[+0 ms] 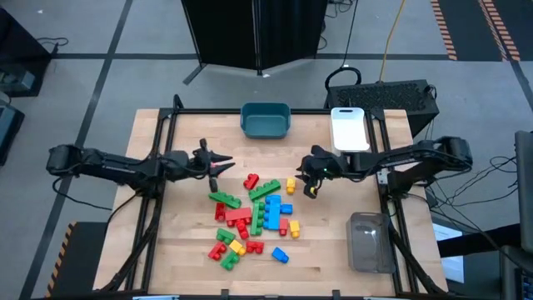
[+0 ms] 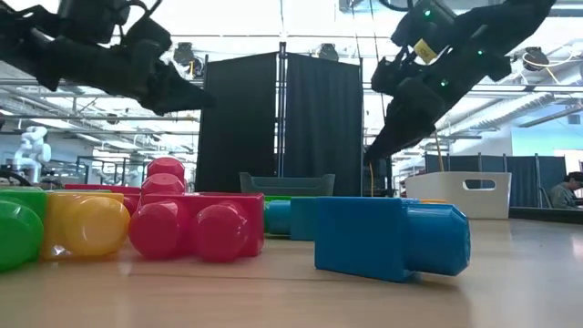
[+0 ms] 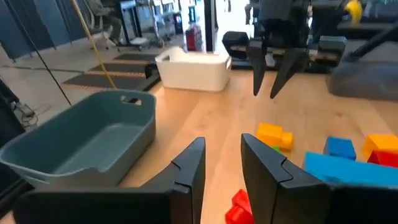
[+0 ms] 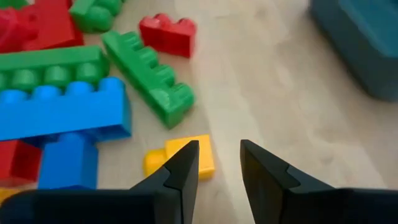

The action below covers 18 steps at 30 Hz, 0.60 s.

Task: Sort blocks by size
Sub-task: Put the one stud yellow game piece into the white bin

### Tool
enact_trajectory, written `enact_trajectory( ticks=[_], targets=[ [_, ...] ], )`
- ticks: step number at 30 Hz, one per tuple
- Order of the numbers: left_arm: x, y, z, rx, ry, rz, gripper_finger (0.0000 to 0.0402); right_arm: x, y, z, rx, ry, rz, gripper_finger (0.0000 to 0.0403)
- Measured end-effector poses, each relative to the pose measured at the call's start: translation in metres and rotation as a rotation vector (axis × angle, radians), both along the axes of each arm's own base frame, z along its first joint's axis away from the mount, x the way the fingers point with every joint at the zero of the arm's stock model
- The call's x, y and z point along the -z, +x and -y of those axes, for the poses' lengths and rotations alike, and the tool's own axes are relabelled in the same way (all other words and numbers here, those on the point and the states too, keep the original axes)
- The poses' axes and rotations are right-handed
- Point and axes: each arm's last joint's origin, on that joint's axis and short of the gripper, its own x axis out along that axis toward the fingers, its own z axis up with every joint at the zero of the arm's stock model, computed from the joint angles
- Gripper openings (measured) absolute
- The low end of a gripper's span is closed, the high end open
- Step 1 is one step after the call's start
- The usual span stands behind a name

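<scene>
The blocks (image 1: 254, 218) lie in a loose pile on the wooden table's middle, in red, green, blue and yellow. My left gripper (image 1: 226, 160) hovers open at the pile's far left, above a short red block (image 3: 239, 208). My right gripper (image 1: 311, 192) hovers open at the pile's far right, slanting down. A short yellow block (image 4: 180, 158) lies on the table just beside its fingers, partly hidden by one. A long green block (image 4: 149, 78) and a long blue block (image 4: 62, 109) lie beyond it. Neither gripper has anything between its fingers.
A teal bin (image 1: 266, 119) stands at the table's far edge, a white bin (image 1: 350, 129) at the far right and a clear bin (image 1: 369, 242) at the near right. Bare wood lies between the pile and the bins.
</scene>
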Motion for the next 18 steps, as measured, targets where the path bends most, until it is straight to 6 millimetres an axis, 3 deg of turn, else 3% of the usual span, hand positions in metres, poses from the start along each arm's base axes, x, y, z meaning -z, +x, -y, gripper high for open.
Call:
enact_trajectory(
  ticks=[9,13,18],
  targets=[
    [0.003,0.035,-0.002,0.040,0.038,-0.056,0.0086,0.014,0.001,-0.001,-0.038,0.053,-0.093,0.0102],
    [0.005,0.045,-0.002,0.040,0.052,-0.033,0.0086,0.021,0.004,-0.011,-0.107,0.054,-0.122,0.0106],
    [0.012,0.052,-0.003,0.043,0.077,-0.043,0.0086,0.029,0.007,-0.020,-0.123,-0.064,-0.152,0.0149]
  ],
)
